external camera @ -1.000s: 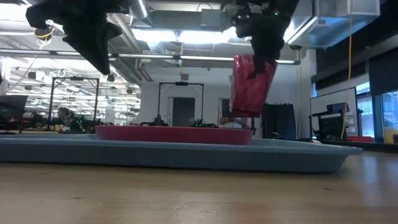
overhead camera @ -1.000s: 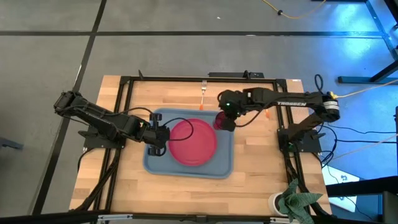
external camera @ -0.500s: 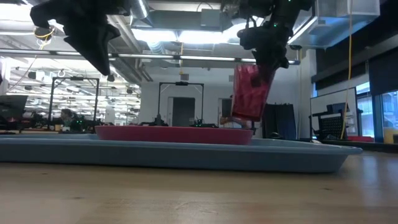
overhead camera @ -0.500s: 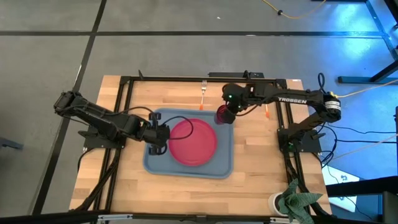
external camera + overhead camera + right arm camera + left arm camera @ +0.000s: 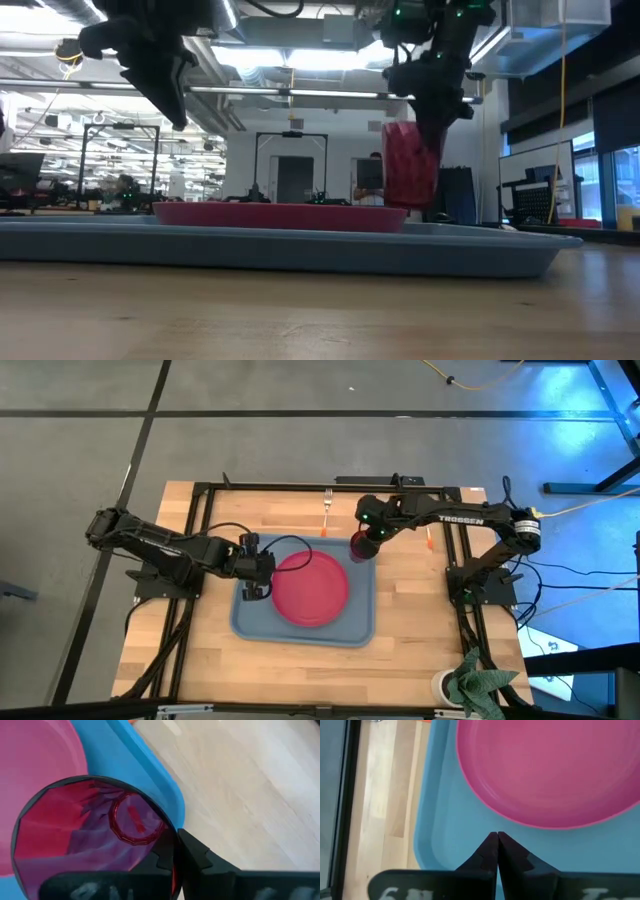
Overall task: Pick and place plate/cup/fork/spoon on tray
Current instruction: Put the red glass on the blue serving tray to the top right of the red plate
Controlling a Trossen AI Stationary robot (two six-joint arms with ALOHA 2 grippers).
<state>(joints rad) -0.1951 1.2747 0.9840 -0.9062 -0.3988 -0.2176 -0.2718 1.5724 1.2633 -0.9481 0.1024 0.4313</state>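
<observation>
The pink-red plate (image 5: 310, 588) lies flat in the blue-grey tray (image 5: 300, 632) at the table's middle. Over the tray's far right corner my right gripper (image 5: 366, 541) is shut on the dark red ribbed cup (image 5: 410, 170), mouth up. My left gripper (image 5: 497, 836) hovers shut and empty above the tray's left part, beside the plate (image 5: 550, 770). The fork (image 5: 327, 505) lies on the wood beyond the tray's far edge. An orange-handled piece, probably the spoon (image 5: 429, 540), lies right of the tray, partly under my right arm. My right gripper holds the cup by its rim (image 5: 169, 840), one finger inside the cup and one outside its wall. The fingers come from above, pointing steeply down. The cup hangs nearly upright, low over the tray's corner (image 5: 165, 795); whether its bottom touches the tray I cannot tell.
A black metal frame (image 5: 200, 520) runs around the tabletop. A white pot with a green plant sits at the near right corner. Bare wood lies near of the tray and to its right.
My right gripper has gone down and a little toward the far right, rolling its wrist, with the cup still in its hold. The cup, tilted before, now hangs nearly upright and lower, over the tray's far right corner.
</observation>
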